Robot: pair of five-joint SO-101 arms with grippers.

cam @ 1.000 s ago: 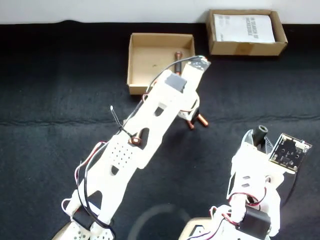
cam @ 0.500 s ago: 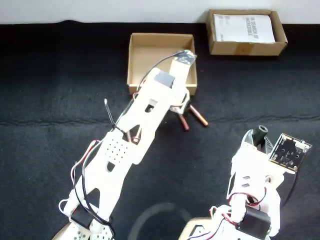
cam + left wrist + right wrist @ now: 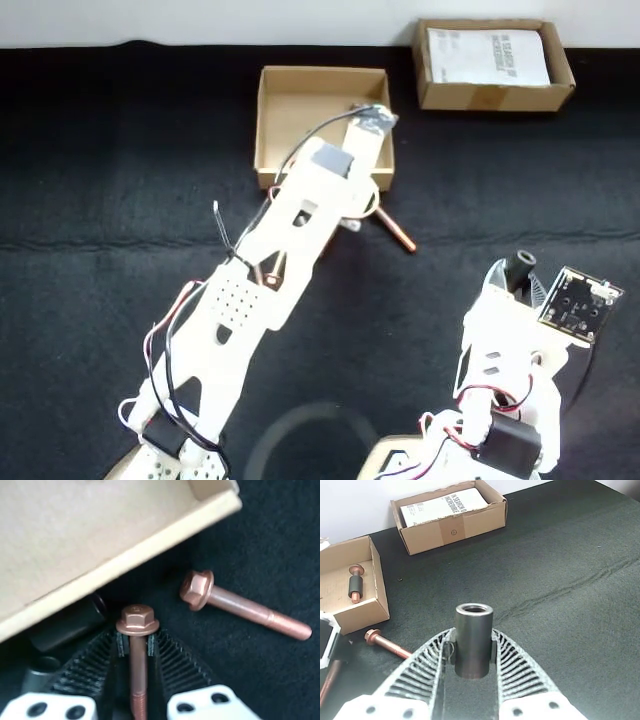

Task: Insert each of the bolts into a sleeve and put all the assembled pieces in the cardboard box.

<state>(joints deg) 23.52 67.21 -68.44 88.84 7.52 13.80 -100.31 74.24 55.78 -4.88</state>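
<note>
One assembled piece, a copper bolt in a black sleeve (image 3: 355, 583), lies inside the open brown cardboard box (image 3: 365, 617) at the far side. The left gripper (image 3: 136, 637) pinches a second copper hex bolt (image 3: 137, 625) just near the box wall. The right gripper (image 3: 473, 652), near right, clamps an upright grey metal sleeve (image 3: 474, 630); these two are not yet joined. A third copper bolt (image 3: 245, 607) lies loose by the box's right corner, so I judge that most of the work remains.

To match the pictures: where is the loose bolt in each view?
High view: loose bolt on the mat, by the cardboard box.
Left wrist view: loose bolt beside the held bolt, off the box corner.
Right wrist view: loose bolt on the mat beside the box.
Shared landmark: the box.
</note>
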